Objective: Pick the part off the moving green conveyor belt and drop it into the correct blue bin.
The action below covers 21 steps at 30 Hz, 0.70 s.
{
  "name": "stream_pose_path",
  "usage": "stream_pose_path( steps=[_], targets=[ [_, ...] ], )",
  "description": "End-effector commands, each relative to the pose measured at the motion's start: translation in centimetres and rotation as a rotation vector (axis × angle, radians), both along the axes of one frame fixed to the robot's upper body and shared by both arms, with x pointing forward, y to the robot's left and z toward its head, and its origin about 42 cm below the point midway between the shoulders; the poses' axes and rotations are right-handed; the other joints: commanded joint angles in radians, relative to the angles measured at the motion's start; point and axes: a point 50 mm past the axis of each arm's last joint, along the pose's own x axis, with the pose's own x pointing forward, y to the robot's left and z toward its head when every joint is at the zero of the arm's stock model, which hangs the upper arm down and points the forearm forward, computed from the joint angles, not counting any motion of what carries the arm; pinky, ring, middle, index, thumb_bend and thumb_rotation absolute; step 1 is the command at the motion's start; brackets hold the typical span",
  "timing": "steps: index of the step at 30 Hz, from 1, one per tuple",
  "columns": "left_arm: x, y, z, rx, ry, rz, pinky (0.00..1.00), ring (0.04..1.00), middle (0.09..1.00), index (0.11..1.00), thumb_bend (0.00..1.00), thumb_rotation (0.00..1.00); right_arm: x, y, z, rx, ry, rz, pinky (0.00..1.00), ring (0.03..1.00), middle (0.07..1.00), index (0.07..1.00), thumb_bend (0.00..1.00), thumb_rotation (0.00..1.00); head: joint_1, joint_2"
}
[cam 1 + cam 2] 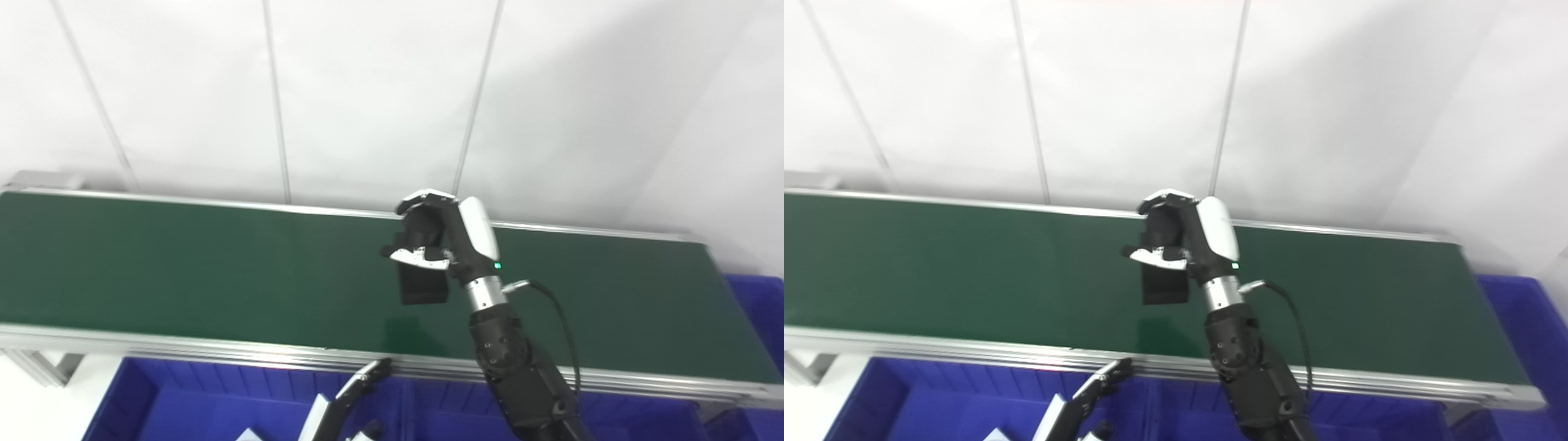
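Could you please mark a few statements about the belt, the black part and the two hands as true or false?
1. The right hand is closed around the black part. True.
2. The part lies flat on the green belt, untouched. False: the hand holds it.
3. The left hand is low at the belt's near edge, over a blue bin. True.
4. The left hand holds a second part. False: it holds nothing visible.
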Motion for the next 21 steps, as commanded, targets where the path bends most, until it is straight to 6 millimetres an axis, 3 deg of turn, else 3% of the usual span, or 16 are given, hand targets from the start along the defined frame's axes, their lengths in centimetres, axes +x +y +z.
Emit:
stream_pose_path(
  steps=[1, 2, 9, 13, 15, 21],
  targets=[
    [0.7, 0.4, 1.4, -0.033, -0.073, -0.001, 0.9, 0.905, 0.883, 0.92, 0.61, 1.0, 0.3, -1.1, 1.8, 0.017, -0.053, -0.035, 0.28, 0.368, 0.451, 0.538, 0.51, 0.0, -0.049, 0.022],
    [0.8, 0.6, 1.6, -0.041, -0.073, -0.001, 0.9, 0.906, 0.884, 0.922, 0.6, 1.0, 0.2, -1.6, 1.8, 0.012, -0.053, -0.039, 0.28, 0.366, 0.452, 0.539, 0.51, 0.0, -0.086, 0.049],
    [1.2, 1.7, 3.0, -0.063, -0.101, -0.011, 1.0, 0.936, 0.912, 0.962, 0.57, 1.0, -1.9, -5.0, 1.7, -0.039, -0.026, -0.092, 0.31, 0.381, 0.464, 0.537, 0.51, 0.0, -0.159, 0.146],
    [1.5, 3.3, 3.9, -0.095, -0.101, -0.031, 0.98, 0.93, 0.915, 0.961, 0.61, 1.0, -3.5, -6.1, 2.1, -0.05, -0.007, -0.128, 0.31, 0.379, 0.458, 0.538, 0.51, 0.0, -0.214, 0.242],
    [1.8, 4.3, 4.6, -0.115, -0.109, -0.034, 0.94, 0.916, 0.904, 0.949, 0.64, 1.0, -4.4, -6.7, 2.4, -0.054, 0.003, -0.147, 0.31, 0.378, 0.457, 0.536, 0.51, 0.0, -0.24, 0.271],
    [2.7, 5.8, 6.4, -0.168, -0.148, -0.047, 0.87, 0.886, 0.872, 0.917, 0.68, 1.0, -7.4, -9.2, 2.0, -0.058, 0.023, -0.195, 0.34, 0.397, 0.48, 0.525, 0.52, 0.0, -0.282, 0.286]
  ],
)
